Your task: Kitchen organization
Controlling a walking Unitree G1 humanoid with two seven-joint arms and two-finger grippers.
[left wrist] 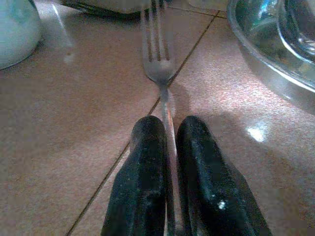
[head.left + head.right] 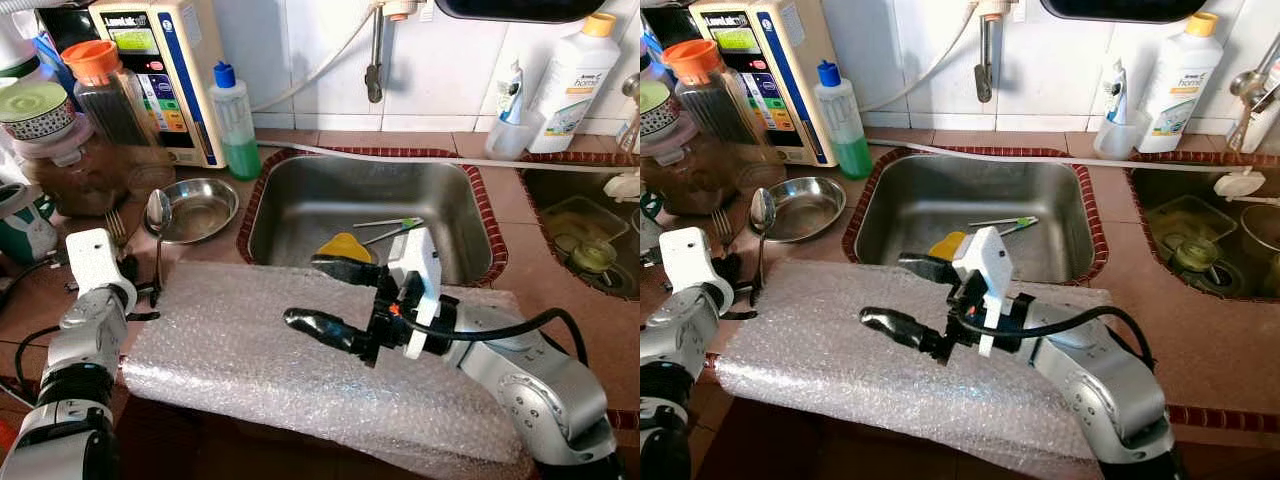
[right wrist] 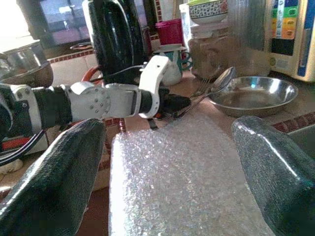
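A fork [image 1: 158, 64] lies on the brown tiled counter, and my left gripper [image 1: 168, 129] is shut on its thin handle. From the head camera that gripper [image 2: 128, 272] sits at the left end of a sheet of bubble wrap [image 2: 260, 370], with the fork's tines [image 2: 115, 225] pointing away from me. Next to the fork, a spoon [image 2: 157, 215] rests with its bowl on the rim of a shallow steel dish [image 2: 205, 210]. My right gripper [image 2: 304, 290] hovers open over the middle of the bubble wrap, fingers pointing left, nothing between them.
Behind the wrap is a steel sink [image 2: 300, 215] holding a yellow item [image 2: 345, 245] and a thin green-tipped tool [image 2: 395, 224]. Jars [image 2: 70, 160], a water purifier [image 2: 175, 70] and a green soap bottle [image 2: 235, 120] stand at back left. A white bottle [image 2: 575, 80] and second basin [image 2: 590, 250] lie right.
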